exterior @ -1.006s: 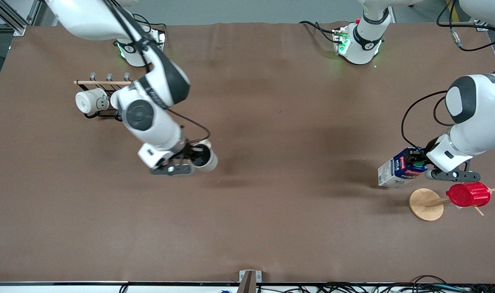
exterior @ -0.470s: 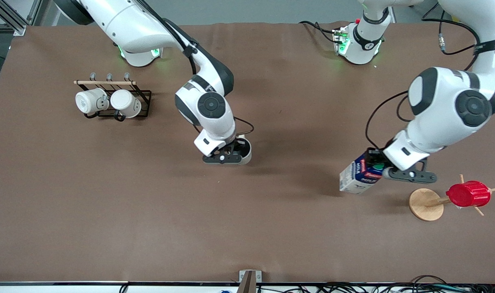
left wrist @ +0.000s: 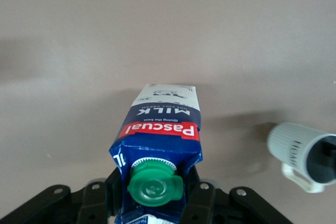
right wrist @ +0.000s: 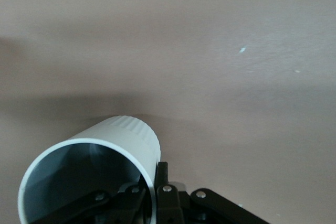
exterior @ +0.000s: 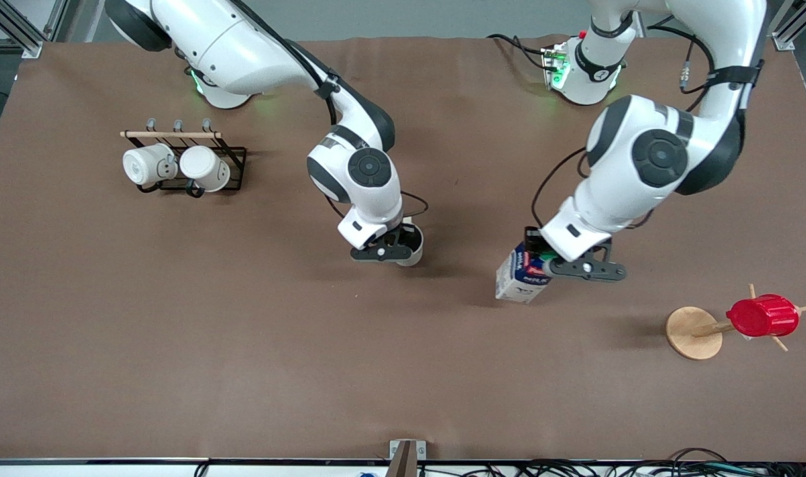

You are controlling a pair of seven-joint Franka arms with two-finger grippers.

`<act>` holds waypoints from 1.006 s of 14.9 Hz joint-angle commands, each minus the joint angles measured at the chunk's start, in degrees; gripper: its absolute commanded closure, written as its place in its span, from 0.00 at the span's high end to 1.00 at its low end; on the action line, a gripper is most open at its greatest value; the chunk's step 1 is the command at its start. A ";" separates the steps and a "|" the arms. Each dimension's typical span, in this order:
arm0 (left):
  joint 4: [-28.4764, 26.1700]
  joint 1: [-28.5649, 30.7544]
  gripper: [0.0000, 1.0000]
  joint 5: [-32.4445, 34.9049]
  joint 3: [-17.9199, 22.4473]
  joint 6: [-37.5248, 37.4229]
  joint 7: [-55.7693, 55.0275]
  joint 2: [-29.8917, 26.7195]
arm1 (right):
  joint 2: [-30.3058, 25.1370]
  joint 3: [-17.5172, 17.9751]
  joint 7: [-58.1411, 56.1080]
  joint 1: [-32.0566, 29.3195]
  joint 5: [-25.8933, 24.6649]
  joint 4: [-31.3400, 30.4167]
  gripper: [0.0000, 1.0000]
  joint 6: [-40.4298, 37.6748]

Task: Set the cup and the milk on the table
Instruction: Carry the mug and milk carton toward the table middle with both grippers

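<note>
**Carton hangs over bare table, mug stands on it**

Milk carton (exterior: 522, 278), clamped at its green-capped top by the left gripper (exterior: 541, 264), tilts over the table (exterior: 244, 371); the cup (exterior: 413, 246) (rim pinched) stands on the table, held by the right gripper (exterior: 393, 250) beside it. Only the carton needs lowering.

Left pincer (exterior: 532, 257), right pincer (exterior: 403, 245): both clamped, only the left aloft.

White arms (exterior: 257, 46); black hands (exterior: 384, 254).

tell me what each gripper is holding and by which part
The left gripper holds the milk by its top end, beside the green cap. The right gripper holds the cup by its rim.
</note>
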 commanded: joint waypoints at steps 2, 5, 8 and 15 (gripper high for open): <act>2.14 -4.62 0.10 0.11 0.56 -1.92 -5.81 2.26 | 1.14 0.36 3.23 0.45 -3.13 0.89 0.39 1.15; 3.28 -7.00 0.10 3.43 0.38 -1.92 -10.38 4.28 | 1.05 0.36 3.23 0.45 -3.13 0.89 0.82 1.07; 5.39 -9.37 0.10 3.97 0.47 -1.92 -12.76 6.83 | -0.09 1.58 2.97 -0.78 -2.95 0.89 1.00 0.28; 5.83 -12.62 0.11 4.41 0.38 -1.92 -17.86 10.17 | -13.08 2.03 2.17 -12.54 -2.86 0.53 1.00 -14.56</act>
